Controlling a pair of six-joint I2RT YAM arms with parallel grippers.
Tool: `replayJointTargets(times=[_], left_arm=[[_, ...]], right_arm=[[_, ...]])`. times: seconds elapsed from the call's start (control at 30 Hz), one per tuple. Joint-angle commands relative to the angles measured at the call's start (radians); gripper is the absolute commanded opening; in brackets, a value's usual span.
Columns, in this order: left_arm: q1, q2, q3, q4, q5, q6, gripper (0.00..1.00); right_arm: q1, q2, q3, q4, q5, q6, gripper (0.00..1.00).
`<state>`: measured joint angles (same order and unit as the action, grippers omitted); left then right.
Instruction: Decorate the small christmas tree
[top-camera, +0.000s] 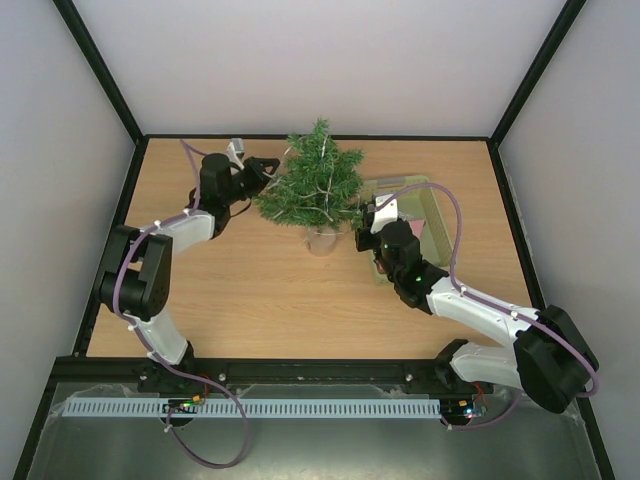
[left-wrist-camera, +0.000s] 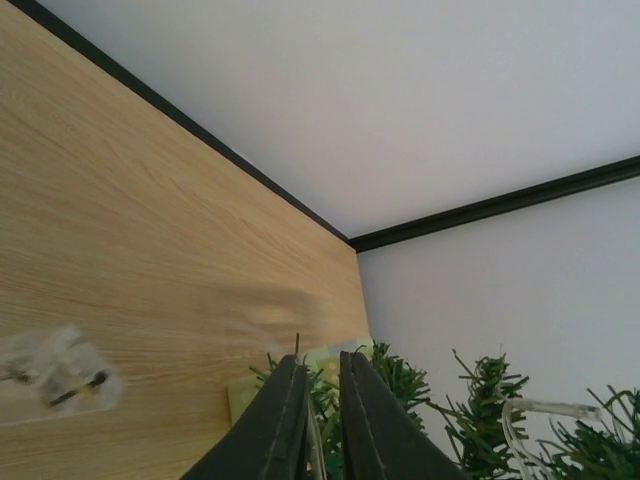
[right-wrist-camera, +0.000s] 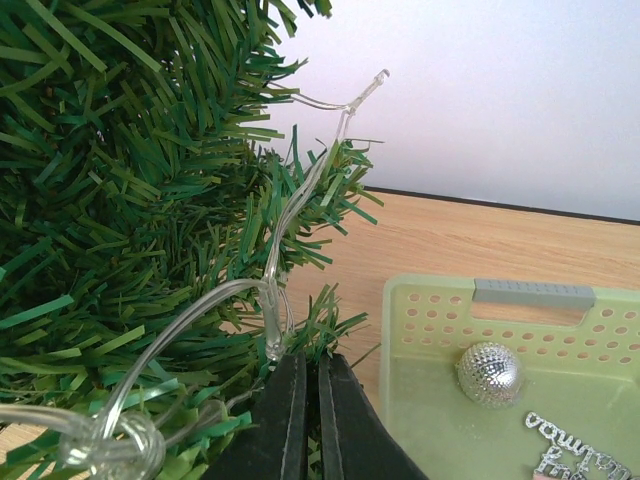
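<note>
The small christmas tree (top-camera: 315, 185) stands mid-back on the worktop (top-camera: 250, 290) between my hands: my right hand (right-wrist-camera: 312, 375), pressed together just under the light string (right-wrist-camera: 300, 200), should ease it gently among the needles; whether my left hand (left-wrist-camera: 318, 400) is pinching or letting go I cannot tell.

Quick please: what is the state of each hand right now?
Left hand: almost closed, thin gap; any grip cannot be told.
Right hand: closed, tips at the light string; grip unclear.

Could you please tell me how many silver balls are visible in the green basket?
1: the silver ball lies in the basket near its grey handle; more may be hidden.
</note>
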<state>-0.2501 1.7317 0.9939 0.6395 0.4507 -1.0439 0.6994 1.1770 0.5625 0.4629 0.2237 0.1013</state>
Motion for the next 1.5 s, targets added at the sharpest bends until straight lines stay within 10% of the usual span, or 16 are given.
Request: replayJointTargets(times=[0.0, 1.13, 1.33, 1.47], left_arm=[[0.015, 0.019, 0.037, 0.03, 0.097, -0.012, 0.17], [0.106, -0.136, -0.014, -0.424, 0.217, 0.509, 0.39], [0.087, -0.152, -0.031, -0.437, 0.273, 0.508, 0.32], [0.079, -0.216, -0.069, -0.431, 0.275, 0.494, 0.04]], right_arm=[[-0.006, -0.008, 0.017, 0.03, 0.016, -0.018, 0.02], [-0.006, -0.013, 0.008, 0.024, 0.012, 0.014, 0.02], [-0.006, -0.016, 0.013, 0.017, 0.01, 0.017, 0.02], [-0.006, -0.011, 0.021, 0.015, 0.002, 0.017, 0.02]])
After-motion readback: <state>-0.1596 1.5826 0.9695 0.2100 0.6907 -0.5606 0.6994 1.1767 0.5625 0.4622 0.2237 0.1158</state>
